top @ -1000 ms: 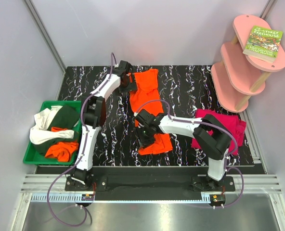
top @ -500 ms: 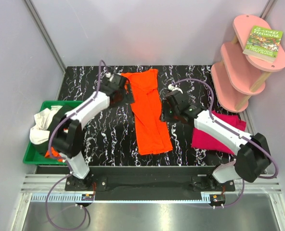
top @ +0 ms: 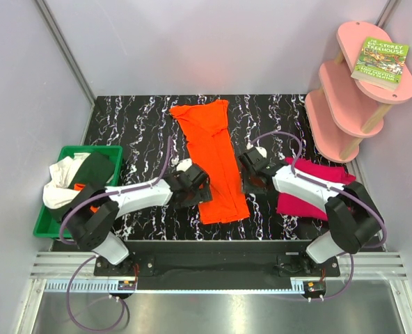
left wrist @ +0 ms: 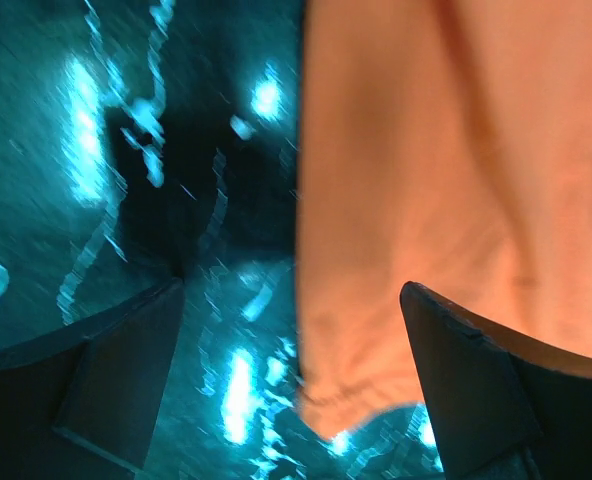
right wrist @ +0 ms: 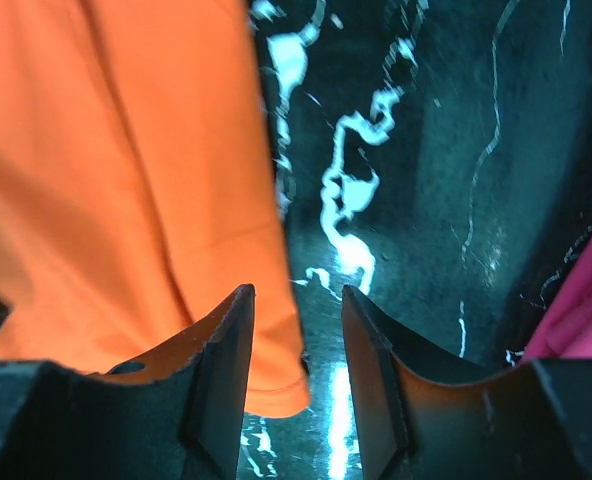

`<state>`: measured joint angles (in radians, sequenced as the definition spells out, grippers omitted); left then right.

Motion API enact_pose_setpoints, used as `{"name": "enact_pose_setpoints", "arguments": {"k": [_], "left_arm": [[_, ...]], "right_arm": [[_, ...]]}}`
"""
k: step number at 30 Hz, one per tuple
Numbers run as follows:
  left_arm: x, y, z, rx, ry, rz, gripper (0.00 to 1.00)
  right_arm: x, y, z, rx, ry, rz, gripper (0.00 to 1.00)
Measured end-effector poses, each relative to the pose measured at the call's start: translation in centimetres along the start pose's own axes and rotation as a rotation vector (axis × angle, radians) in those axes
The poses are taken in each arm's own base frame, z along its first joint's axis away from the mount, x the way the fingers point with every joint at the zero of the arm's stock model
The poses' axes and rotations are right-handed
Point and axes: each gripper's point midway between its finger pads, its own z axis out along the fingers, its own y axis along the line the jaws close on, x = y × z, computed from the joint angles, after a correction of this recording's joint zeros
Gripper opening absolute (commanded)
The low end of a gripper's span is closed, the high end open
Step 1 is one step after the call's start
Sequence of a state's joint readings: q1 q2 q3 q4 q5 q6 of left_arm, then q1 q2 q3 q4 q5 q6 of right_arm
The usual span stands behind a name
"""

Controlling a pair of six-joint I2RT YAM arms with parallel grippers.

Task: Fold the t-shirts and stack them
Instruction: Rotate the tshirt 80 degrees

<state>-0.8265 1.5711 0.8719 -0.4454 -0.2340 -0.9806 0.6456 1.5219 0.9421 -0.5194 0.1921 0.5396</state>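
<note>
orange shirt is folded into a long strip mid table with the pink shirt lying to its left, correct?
Not quite. The magenta-pink shirt lies to the right of the orange shirt, not to its left, as the top external view shows. The orange shirt is indeed a long strip in the middle of the table.

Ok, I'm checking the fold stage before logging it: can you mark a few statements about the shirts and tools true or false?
1. The orange t-shirt lies on the table as a long strip. True.
2. The left tool grips the orange t-shirt. False: it is open over the shirt's left edge, holding nothing.
3. The magenta t-shirt is stacked on the orange one. False: it lies apart, to its right.
4. The right tool is open beside the orange t-shirt's right edge. True.
5. A book rests on the pink shelf. True.
</note>
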Motion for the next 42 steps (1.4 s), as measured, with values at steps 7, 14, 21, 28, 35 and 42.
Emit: {"name": "enact_pose_setpoints", "arguments": {"k": [7,14,21,28,35,42], "left_arm": [[2.4,-1.0,-0.9,0.054,-0.024,-0.041,0.96],[4.0,-2.9,-1.6,0.101,-0.032,-0.048,0.97],[4.4,-3.5,-1.8,0.113,-0.044,-0.07,0.97],[4.4,-3.5,-1.8,0.107,-0.052,-0.094,0.96],[4.8,-3.6,-1.6,0.102,-0.054,-0.093,0.96],[4.7,-3.9,-1.5,0.105,-0.059,-0.092,0.96]], "right_arm": [[3.6,-1.8,1.2,0.031,0.061,0.022,0.49],[6.3,-2.5,0.6,-0.021,0.075,0.074,0.5],[5.9,-2.5,-0.7,-0.058,0.022,0.113,0.52],[4.3,-1.2,-2.3,-0.14,-0.039,0.133,0.52],[5.4,-0.5,-1.3,-0.16,0.025,0.123,0.51],[6.9,-0.7,-0.3,-0.158,0.07,0.11,0.5]]}}
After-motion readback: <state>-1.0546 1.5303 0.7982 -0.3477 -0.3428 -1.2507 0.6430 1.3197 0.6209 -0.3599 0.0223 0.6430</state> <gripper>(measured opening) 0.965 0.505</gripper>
